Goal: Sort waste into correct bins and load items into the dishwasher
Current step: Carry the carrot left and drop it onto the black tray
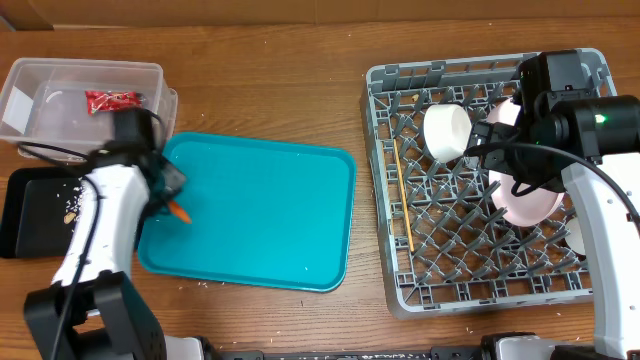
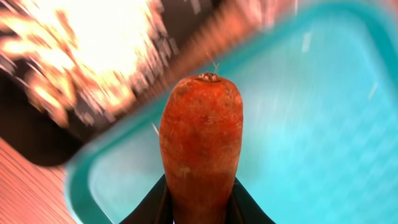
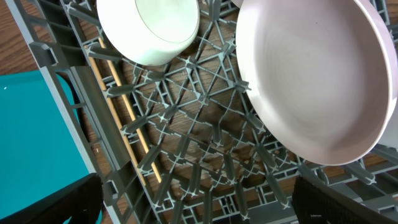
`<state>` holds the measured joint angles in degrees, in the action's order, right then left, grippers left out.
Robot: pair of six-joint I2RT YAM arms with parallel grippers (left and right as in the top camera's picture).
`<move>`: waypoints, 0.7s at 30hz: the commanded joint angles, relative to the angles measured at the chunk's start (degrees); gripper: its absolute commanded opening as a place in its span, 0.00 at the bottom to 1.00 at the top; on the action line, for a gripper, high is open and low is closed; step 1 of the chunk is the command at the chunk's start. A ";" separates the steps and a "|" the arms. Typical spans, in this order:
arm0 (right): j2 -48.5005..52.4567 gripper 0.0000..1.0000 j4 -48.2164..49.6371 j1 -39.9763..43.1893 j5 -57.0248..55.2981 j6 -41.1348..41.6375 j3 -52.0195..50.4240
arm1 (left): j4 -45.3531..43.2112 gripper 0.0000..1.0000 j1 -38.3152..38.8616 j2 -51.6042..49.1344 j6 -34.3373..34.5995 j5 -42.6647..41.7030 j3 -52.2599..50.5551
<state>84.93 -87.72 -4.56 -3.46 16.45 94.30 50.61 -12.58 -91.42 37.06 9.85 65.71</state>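
Observation:
My left gripper [image 1: 172, 205] is shut on the small orange carrot [image 1: 180, 213] and holds it over the left edge of the teal tray [image 1: 260, 210], beside the black tray [image 1: 30, 215]. In the left wrist view the carrot [image 2: 200, 137] stands between the jaws [image 2: 200, 202]. The clear tub [image 1: 80, 75] holds the red wrapper [image 1: 112, 100]. My right gripper [image 1: 500, 165] is open and empty above the grey dish rack [image 1: 385, 180], its jaws [image 3: 199, 205] wide apart. The rack holds a white bowl [image 1: 447, 130], a plate [image 1: 530, 205] and chopsticks [image 1: 403, 200].
Beige scraps [image 1: 70, 212] lie in the black tray. A few crumbs [image 1: 210, 285] lie on the wood by the teal tray's front edge. In the right wrist view the bowl [image 3: 149, 25], plate [image 3: 311, 81] and chopsticks [image 3: 118, 112] lie on the lattice.

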 commanded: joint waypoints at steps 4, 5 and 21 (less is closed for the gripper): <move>-0.02 0.99 0.13 0.20 -0.96 -0.37 -0.09 | -2.45 0.14 -11.54 -0.02 -1.92 2.51 3.93; -0.02 0.99 0.13 0.20 -0.94 -0.37 -0.09 | -3.23 0.14 -13.20 -0.09 -1.86 2.51 3.91; -0.02 0.99 -0.55 0.20 -0.26 0.04 -0.09 | -15.21 0.15 -26.08 -7.28 -1.29 2.80 3.87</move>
<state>84.93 -88.36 -4.54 -3.42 16.45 94.28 35.70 -38.63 -95.13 36.21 11.79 68.62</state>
